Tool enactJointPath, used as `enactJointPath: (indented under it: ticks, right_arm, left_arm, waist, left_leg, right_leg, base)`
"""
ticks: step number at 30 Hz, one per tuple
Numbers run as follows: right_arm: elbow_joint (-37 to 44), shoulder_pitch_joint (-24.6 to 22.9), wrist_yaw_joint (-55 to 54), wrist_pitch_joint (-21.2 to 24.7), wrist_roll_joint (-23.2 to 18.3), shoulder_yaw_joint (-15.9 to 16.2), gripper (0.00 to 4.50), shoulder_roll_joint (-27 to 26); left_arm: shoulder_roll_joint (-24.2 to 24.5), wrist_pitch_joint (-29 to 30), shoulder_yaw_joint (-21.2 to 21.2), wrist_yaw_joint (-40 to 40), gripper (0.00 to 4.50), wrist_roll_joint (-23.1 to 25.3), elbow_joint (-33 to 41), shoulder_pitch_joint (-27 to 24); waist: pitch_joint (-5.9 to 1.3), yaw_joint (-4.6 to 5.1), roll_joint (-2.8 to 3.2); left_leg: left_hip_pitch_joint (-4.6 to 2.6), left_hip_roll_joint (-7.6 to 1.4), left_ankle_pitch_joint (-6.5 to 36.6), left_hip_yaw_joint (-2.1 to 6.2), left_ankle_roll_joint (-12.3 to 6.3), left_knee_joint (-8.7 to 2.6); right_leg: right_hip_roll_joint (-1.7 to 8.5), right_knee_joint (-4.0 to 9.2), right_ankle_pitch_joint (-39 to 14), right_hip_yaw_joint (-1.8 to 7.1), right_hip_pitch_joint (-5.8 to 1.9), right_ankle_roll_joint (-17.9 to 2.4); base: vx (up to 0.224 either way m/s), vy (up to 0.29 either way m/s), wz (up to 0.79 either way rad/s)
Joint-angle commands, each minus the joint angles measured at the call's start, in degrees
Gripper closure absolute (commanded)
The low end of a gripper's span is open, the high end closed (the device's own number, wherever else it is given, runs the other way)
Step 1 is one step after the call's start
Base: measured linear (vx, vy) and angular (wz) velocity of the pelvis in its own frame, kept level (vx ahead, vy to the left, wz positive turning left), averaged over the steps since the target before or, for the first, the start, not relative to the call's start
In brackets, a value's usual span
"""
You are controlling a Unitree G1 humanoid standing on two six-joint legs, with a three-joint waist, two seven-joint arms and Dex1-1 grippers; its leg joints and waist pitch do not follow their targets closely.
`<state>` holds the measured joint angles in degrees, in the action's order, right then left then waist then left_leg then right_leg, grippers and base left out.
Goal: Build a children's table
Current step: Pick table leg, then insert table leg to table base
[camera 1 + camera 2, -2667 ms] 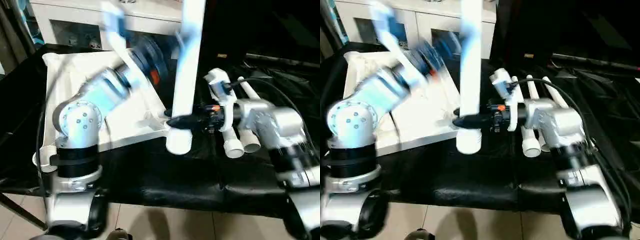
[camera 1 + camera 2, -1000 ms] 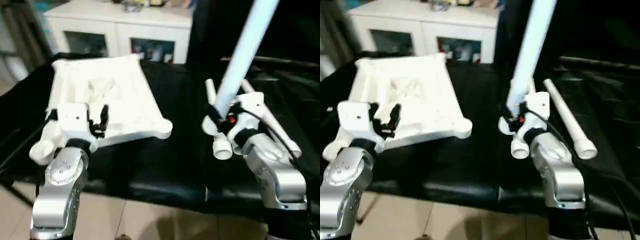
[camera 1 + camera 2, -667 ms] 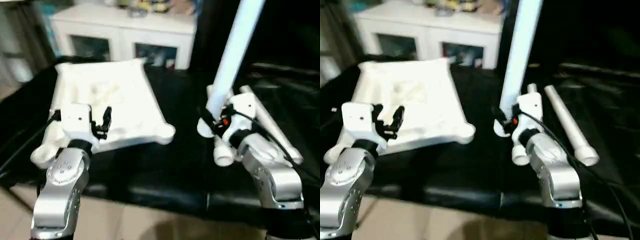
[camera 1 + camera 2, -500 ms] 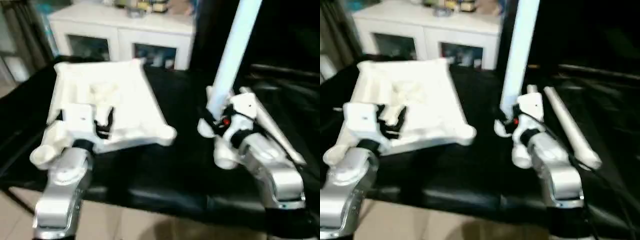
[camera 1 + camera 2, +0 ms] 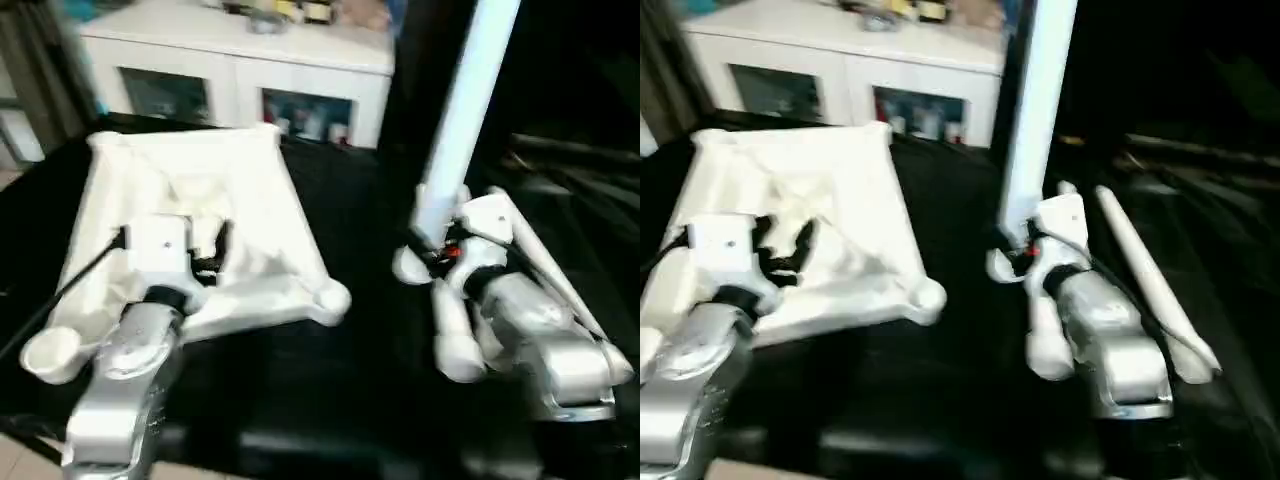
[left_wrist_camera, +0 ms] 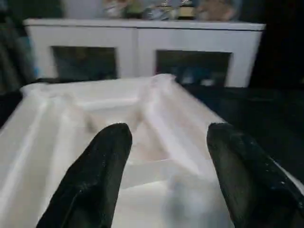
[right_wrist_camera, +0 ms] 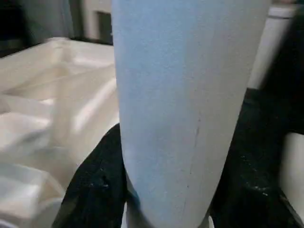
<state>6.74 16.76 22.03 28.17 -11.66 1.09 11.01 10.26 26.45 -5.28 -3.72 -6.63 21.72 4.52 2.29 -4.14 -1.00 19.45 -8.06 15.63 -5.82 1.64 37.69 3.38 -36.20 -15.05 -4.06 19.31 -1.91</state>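
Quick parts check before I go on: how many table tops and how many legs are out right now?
Top: 1
Legs: 4, one upright in the right pincer, three lying
Total: 5

- No text, label, brand, number or sign can be read anywhere in these views.
- The small items on top of the white cabinet [image 5: 240, 50] are too blurred to show any lettering.
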Motion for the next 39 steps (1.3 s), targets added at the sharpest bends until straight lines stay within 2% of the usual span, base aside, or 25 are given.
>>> enactJointPath:
  ticks: [1,2,3,4,5,6,7,8,9,10,11,13,14,15,16,19,21,23,24,25,27,28,29,31,39]
  right_arm:
    - [1.3,0.5,1.1,-0.6,-0.8,-1.4,2.61,1.3]
    - [1.3,0.5,1.5,-0.7,-1.1,-1.6,2.61,1.4]
    - [1.2,0.8,2.3,-0.2,-2.4,-2.5,2.61,1.4]
    - [1.1,0.8,2.4,-0.1,-2.5,-2.6,2.61,1.4]
    - [1.0,1.1,3.2,0.1,-3.1,-2.9,2.61,1.6]
    - [0.9,1.3,3.6,0.2,-3.5,-3.0,2.61,1.7]
    - [0.7,1.6,4.4,0.4,-4.2,-3.3,2.61,1.9]
    - [0.0,2.5,6.2,0.3,-5.8,-4.1,2.61,2.4]
    - [-0.6,3.0,7.4,0.7,-6.9,-4.4,2.61,2.7]
    - [-0.8,3.2,7.7,0.7,-7.1,-4.4,2.61,2.8]
    - [-1.3,3.6,8.6,0.8,-7.8,-4.4,2.61,3.2]
    - [-2.2,4.1,9.7,0.6,-7.8,-4.0,2.61,3.8]
    - [-2.6,4.2,10.1,0.1,-7.3,-3.6,2.61,4.2]
    - [-3.1,4.3,10.4,-0.2,-7.0,-3.4,2.61,4.5]
    - [-3.3,4.2,10.8,-0.5,-6.7,-3.0,2.61,4.8]
    - [-3.2,3.8,12.2,-0.3,-6.8,-2.5,2.61,5.4]
    - [-3.1,3.7,12.5,0.0,-7.2,-2.4,2.61,5.6]
    - [-2.6,3.4,12.6,0.1,-7.4,-1.9,2.61,5.7]
    - [-2.2,3.1,12.8,0.2,-7.4,-1.5,2.61,5.7]
    - [-1.9,2.9,12.9,0.3,-7.5,-1.3,2.61,5.8]
    - [-1.6,2.6,13.1,0.3,-7.4,-0.9,2.61,5.8]
    - [-1.4,2.5,13.2,0.4,-7.4,-0.9,2.61,5.7]
    - [-1.3,2.4,13.3,0.4,-7.4,-0.9,2.61,5.7]
    - [-0.8,2.0,13.4,0.6,-7.4,-0.8,2.61,5.9]
    - [0.2,1.2,13.3,1.1,-7.7,-0.7,2.61,6.4]
  left_arm:
    - [0.1,-0.6,1.6,-2.1,1.48,-1.0,0.9,0.2]
    - [0.5,-0.6,2.0,-3.2,1.48,-1.4,0.9,0.3]
    - [2.1,-0.6,3.2,-6.9,1.48,-2.8,0.6,0.6]
    - [2.3,-0.6,3.3,-7.3,1.48,-2.9,0.6,0.6]
    - [4.0,-1.0,4.4,-10.3,1.48,-3.4,0.1,1.0]
    - [5.0,-1.3,4.9,-11.9,1.48,-3.5,-0.2,1.3]
    - [6.7,-1.9,5.8,-14.6,1.48,-3.7,-0.9,1.8]
    - [11.0,-3.4,7.7,-21.5,1.48,-3.7,-4.5,4.1]
    - [13.0,-4.3,8.6,-25.5,1.48,-3.8,-7.0,5.8]
    - [13.6,-4.6,8.9,-26.8,1.48,-3.9,-7.7,6.4]
    - [15.3,-5.1,9.8,-30.5,1.48,-3.9,-9.7,7.9]
    - [18.1,-2.8,11.7,-38.3,1.48,-6.0,-11.9,10.0]
    - [19.3,-1.6,12.9,-41.7,1.48,-6.5,-13.5,11.3]
    - [20.1,-0.9,13.7,-43.8,1.48,-6.8,-14.7,12.3]
    - [21.0,-1.1,14.8,-45.8,1.48,-6.5,-16.4,13.6]
    - [22.8,-2.9,18.6,-51.1,1.48,-4.4,-23.5,18.1]
    - [22.9,-4.2,19.8,-52.5,1.48,-3.3,-26.6,19.8]
    - [22.9,-7.5,21.3,-55.0,1.48,-1.0,-31.9,22.1]
    - [22.8,-9.5,22.1,-56.2,1.48,0.0,-34.6,23.5]
    - [22.7,-10.7,22.5,-56.9,1.48,0.6,-36.3,24.3]
    - [22.5,-12.7,23.2,-58.0,1.76,1.5,-39.8,26.2]
    - [22.3,-13.7,23.5,-58.3,1.83,1.7,-41.6,27.1]
    - [22.2,-14.6,23.8,-58.7,1.83,1.7,-43.2,27.9]
    - [22.1,-16.0,24.2,-60.1,2.02,2.2,-47.2,29.6]
    - [21.9,-18.3,24.0,-64.7,2.68,2.7,-55.2,32.4]
  waist:
    - [-3.19,1.72,1.20]
    - [-3.30,1.35,0.71]
    - [-4.26,0.48,-0.54]
    - [-4.81,-0.37,-0.56]
    - [-5.09,-0.27,-0.70]
    - [-5.16,-0.30,-0.46]
    - [-4.68,-0.21,-0.40]
    - [-4.16,-0.33,-0.43]
    - [-3.75,-0.27,-0.37]
    - [-3.02,-0.35,-0.38]
    - [-2.80,-0.45,-0.32]
    - [-1.93,-0.50,-0.45]
    - [-1.66,-0.68,-0.33]
    - [-1.42,-0.70,0.21]
    - [-1.62,-0.79,-0.12]
    - [-1.99,-1.20,-0.14]
    - [-2.23,-1.18,-0.06]
    - [-2.20,-1.20,-0.10]
    - [-2.46,-1.24,0.29]
    - [-2.52,-1.18,0.03]
    - [-3.09,-1.22,0.08]
    - [-3.19,-1.20,0.44]
    - [-3.33,-1.18,0.19]
    - [-3.48,-1.29,0.43]
    - [-2.84,-1.18,0.47]
  left_leg:
    - [-4.10,-5.79,-6.8,3.21,-13.33,-5.42]
    - [-2.90,-4.78,-12.8,2.29,-14.49,-4.40]
    - [0.71,-2.14,-24.8,0.75,-14.53,-3.05]
    - [1.36,-2.17,-31.8,0.97,-12.31,-2.63]
    - [1.35,-2.21,-36.5,1.12,-9.42,-2.35]
    - [1.29,-2.26,-37.3,1.17,-7.74,-2.33]
    - [1.15,-2.26,-33.1,0.72,-5.40,-2.70]
    - [1.14,-2.51,-24.8,0.31,-3.84,-3.38]
    - [1.16,-2.73,-19.6,0.11,-3.31,-3.87]
    - [1.18,-3.13,-10.0,-0.15,-2.08,-4.91]
    - [0.94,-3.43,-5.8,-0.13,-1.48,-5.37]
    - [0.14,-3.86,5.5,-0.69,1.42,-6.89]
    - [-0.11,-3.85,8.2,-0.78,2.13,-7.25]
    - [-0.61,-3.88,12.7,-0.92,3.53,-7.51]
    - [-0.58,-4.11,13.3,-0.94,4.17,-7.77]
    - [-0.51,-4.11,9.8,-1.62,3.64,-7.75]
    - [0.12,-4.35,7.7,-1.56,3.80,-7.80]
    - [-0.04,-4.28,7.9,-1.74,3.75,-7.76]
    - [0.08,-4.24,6.7,-1.74,3.74,-7.67]
    - [0.21,-4.11,5.4,-1.83,3.38,-7.60]
    - [0.36,-4.34,2.6,-1.74,3.23,-7.31]
    - [0.42,-4.28,1.5,-1.76,3.05,-7.16]
    - [0.65,-4.21,-0.3,-1.85,2.54,-6.96]
    - [0.84,-4.18,-2.2,-1.95,1.68,-6.67]
    - [0.60,-4.64,4.0,-1.96,3.26,-7.30]
  right_leg:
    - [3.04,1.29,5.6,1.02,1.55,-10.3]
    - [4.01,1.71,10.5,1.80,0.95,-11.0]
    - [4.92,0.50,23.0,3.48,-2.39,-11.4]
    - [4.78,-0.29,32.0,3.93,-2.16,-9.6]
    - [3.86,-0.98,36.4,3.81,-1.58,-8.9]
    - [3.52,-1.06,36.3,3.65,-1.44,-8.7]
    - [3.22,-0.28,31.7,3.61,-0.89,-8.5]
    - [3.55,0.57,24.3,3.80,-0.71,-8.8]
    - [3.81,1.07,19.8,3.98,-0.58,-9.1]
    - [4.30,1.96,11.0,4.21,-0.81,-9.5]
    - [4.57,2.36,7.2,4.30,-0.82,-9.8]
    - [4.86,3.82,-6.0,4.56,-0.57,-9.3]
    - [4.94,4.17,-10.5,4.66,-0.30,-8.7]
    - [5.07,4.75,-17.4,4.83,0.23,-7.7]
    - [5.18,5.01,-18.5,4.91,0.08,-7.1]
    - [4.84,4.84,-14.5,5.04,0.28,-6.7]
    - [5.07,4.34,-11.8,4.88,-0.28,-7.2]
    - [4.86,4.50,-11.2,4.76,0.12,-7.4]
    - [4.88,4.25,-9.6,4.81,-0.08,-7.5]
    - [4.71,4.37,-7.4,4.76,-0.11,-7.5]
    - [4.83,3.41,-1.4,4.59,-0.43,-8.6]
    - [4.78,3.20,0.9,4.58,-0.35,-9.1]
    - [4.71,2.87,4.8,4.51,-0.49,-9.9]
    - [4.77,2.49,9.2,4.44,-0.50,-11.3]
    - [5.14,3.34,0.7,4.52,-0.35,-11.7]
  base:
    - [0.076,0.036,0.09]
    - [0.076,0.036,0.09]
    - [0.000,0.000,0.00]
    - [0.000,0.000,0.00]
    - [0.000,0.000,0.00]
    - [0.000,0.000,0.00]
    - [0.000,0.000,0.00]
    - [0.000,0.000,0.00]
    - [-0.073,-0.039,-0.01]
    - [-0.091,-0.044,-0.01]
    - [-0.091,-0.044,-0.01]
    - [-0.097,-0.040,-0.01]
    - [-0.095,-0.038,0.01]
    - [-0.078,-0.035,0.00]
    - [-0.069,-0.028,-0.03]
    - [-0.042,-0.017,-0.01]
    - [0.000,0.000,0.00]
    - [0.000,0.000,0.00]
    - [0.000,0.000,0.00]
    - [0.000,0.000,0.00]
    - [0.000,0.000,0.00]
    - [0.000,0.000,0.00]
    - [0.000,0.000,0.00]
    - [0.000,0.000,0.00]
    - [0.000,0.000,0.00]
